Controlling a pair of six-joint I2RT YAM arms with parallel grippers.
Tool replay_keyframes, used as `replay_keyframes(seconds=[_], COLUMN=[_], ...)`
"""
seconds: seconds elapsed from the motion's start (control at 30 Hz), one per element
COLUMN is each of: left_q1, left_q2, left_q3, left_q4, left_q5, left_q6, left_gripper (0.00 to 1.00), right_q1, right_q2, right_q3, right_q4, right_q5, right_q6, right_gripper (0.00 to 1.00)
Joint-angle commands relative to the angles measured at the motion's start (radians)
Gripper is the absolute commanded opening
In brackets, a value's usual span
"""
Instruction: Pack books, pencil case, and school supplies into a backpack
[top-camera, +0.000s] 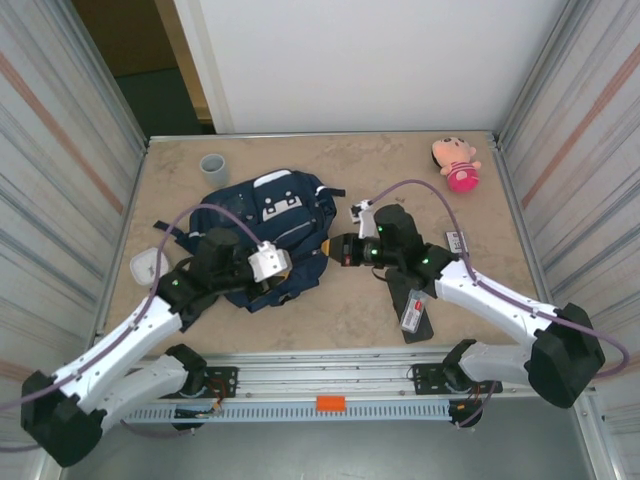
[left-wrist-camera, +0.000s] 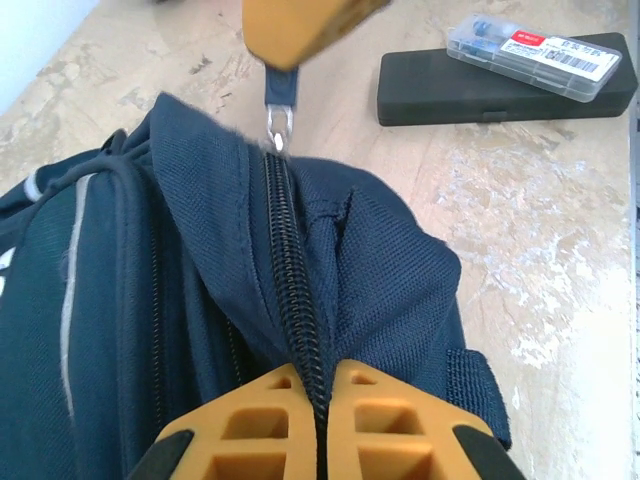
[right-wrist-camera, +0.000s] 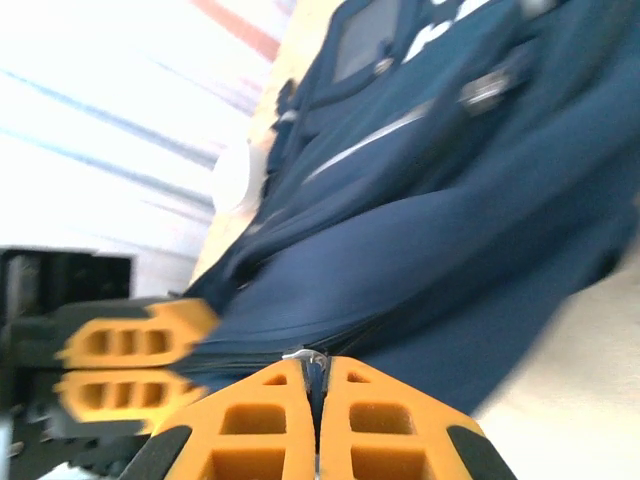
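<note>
The navy backpack (top-camera: 268, 222) lies left of the table's middle. My left gripper (left-wrist-camera: 320, 390) is shut on the fabric along the backpack's closed zip (left-wrist-camera: 290, 270); from above it (top-camera: 296, 262) sits at the bag's near right corner. My right gripper (right-wrist-camera: 318, 368) is shut on the metal zip pull (left-wrist-camera: 280, 110), facing the left one at that corner (top-camera: 328, 250). The black pencil case (left-wrist-camera: 470, 95) lies flat on the table to the right, with the whitish school supplies packet (left-wrist-camera: 535, 52) on top of it. The books are out of view.
A grey cup (top-camera: 213, 166) stands at the back left. A white square object (top-camera: 146, 265) lies left of the bag. A pink plush toy (top-camera: 456, 163) sits at the back right. Metal walls close in both sides of the table (top-camera: 340, 310).
</note>
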Motion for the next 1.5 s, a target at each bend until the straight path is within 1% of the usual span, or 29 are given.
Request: replay_keyframes(seconds=[0.0,0.1,0.27,0.37,0.5,0.6,0.73,0.87,0.97,1.0,1.03,1.07,1.1,1.17,1.2,1.23,1.3,1.33,1.4,1.47], left_q1=[0.044,0.083,0.110,0.112,0.111,0.112,0.114,0.116,0.116,0.116,0.116,0.116,0.116,0.116,0.116,0.116,0.116,0.116,0.117,0.117], left_q2=[-0.108,-0.163,-0.204,-0.218,-0.232,-0.250,-0.279,-0.276,-0.266,-0.261,-0.256,-0.253,-0.251,-0.247,-0.244,-0.242,-0.230,-0.217,-0.185,-0.148], left_q3=[-0.014,-0.021,-0.023,-0.016,0.043,0.094,0.143,0.169,0.161,0.156,0.148,0.138,0.132,0.120,0.118,0.112,0.104,0.104,0.110,0.121], left_q4=[-0.093,-0.108,-0.086,-0.037,-0.047,-0.086,-0.107,-0.134,-0.142,-0.143,-0.140,-0.128,-0.115,-0.087,-0.074,-0.053,-0.026,-0.026,-0.041,-0.058], left_q5=[0.062,0.103,0.187,0.256,0.322,0.342,0.352,0.355,0.353,0.350,0.346,0.340,0.331,0.289,0.255,0.183,0.006,-0.085,-0.216,-0.330], left_q6=[0.055,0.054,0.021,-0.020,-0.041,-0.027,-0.016,0.000,0.007,0.008,0.005,-0.005,-0.018,-0.061,-0.082,-0.122,-0.234,-0.277,-0.350,-0.437], left_gripper=[0.00,0.00,0.00,0.00,0.00,0.00,0.00,0.00,0.00,0.03,0.12,0.23,0.34,0.54,0.60,0.65,0.73,0.75,0.76,0.79], right_q1=[-0.103,-0.133,-0.133,-0.187,-0.232,-0.260,-0.286,-0.291,-0.287,-0.286,-0.285,-0.285,-0.285,-0.281,-0.276,-0.269,-0.249,-0.237,-0.214,-0.185], right_q2=[-0.018,-0.006,0.034,0.108,0.227,0.320,0.435,0.532,0.536,0.522,0.502,0.476,0.450,0.374,0.336,0.289,0.206,0.170,0.123,0.107], right_q3=[-0.058,-0.077,-0.095,-0.117,-0.077,-0.032,-0.019,-0.002,-0.012,-0.018,-0.022,-0.020,-0.018,-0.005,0.002,0.015,0.038,0.055,0.092,0.138], right_q4=[0.002,0.049,0.125,0.206,0.316,0.359,0.458,0.552,0.592,0.590,0.577,0.546,0.509,0.392,0.323,0.243,0.098,0.036,-0.065,-0.137], right_q5=[0.041,0.012,0.013,-0.003,-0.021,0.002,0.067,0.043,0.027,0.030,0.034,0.035,0.034,0.042,0.056,0.084,0.138,0.159,0.187,0.203], right_q6=[-0.014,0.001,0.000,0.034,0.055,0.072,0.112,0.158,0.177,0.172,0.161,0.147,0.130,0.064,0.028,-0.015,-0.091,-0.126,-0.175,-0.208], right_gripper=[0.00,0.00,0.00,0.00,0.00,0.00,0.00,0.00,0.00,0.00,0.00,0.01,0.08,0.29,0.36,0.41,0.45,0.46,0.47,0.48])
